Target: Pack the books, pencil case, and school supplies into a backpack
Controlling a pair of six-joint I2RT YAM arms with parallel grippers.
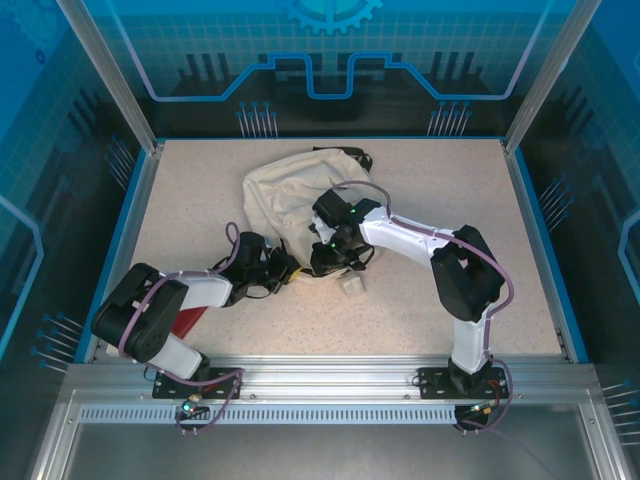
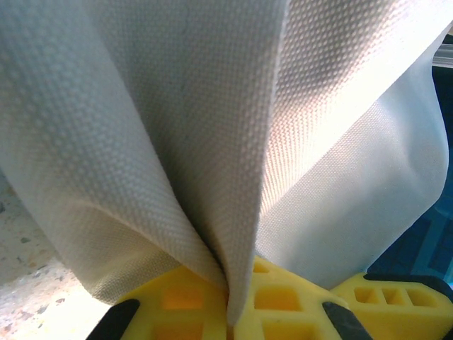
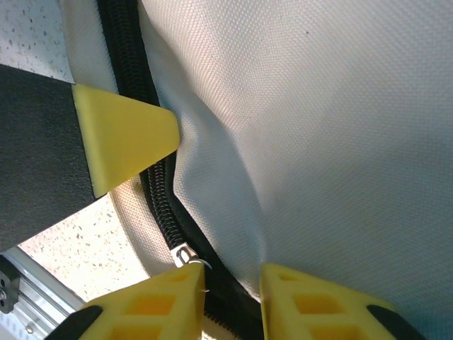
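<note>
The cream-white backpack [image 1: 290, 195] lies crumpled at the middle back of the table. My left gripper [image 1: 283, 270] is at its near edge. In the left wrist view the yellow jaws of that gripper [image 2: 237, 312] are shut on a fold of backpack fabric [image 2: 177, 127]. My right gripper [image 1: 333, 262] is just to the right of the left one. In the right wrist view it [image 3: 232, 273] stands open by a narrow gap astride the black zip [image 3: 152, 191]. The silver zip slider [image 3: 182, 253] sits at its left fingertip. A small beige tag [image 1: 352, 285] lies below the right gripper. A red book is partly in view.
A fingertip of the left gripper [image 3: 124, 138] presses the backpack beside the zip, close to my right jaws. A red book [image 1: 187, 322] lies partly under the left arm near the front left. Blue rails [image 1: 540, 250] edge the speckled table [image 1: 440, 200].
</note>
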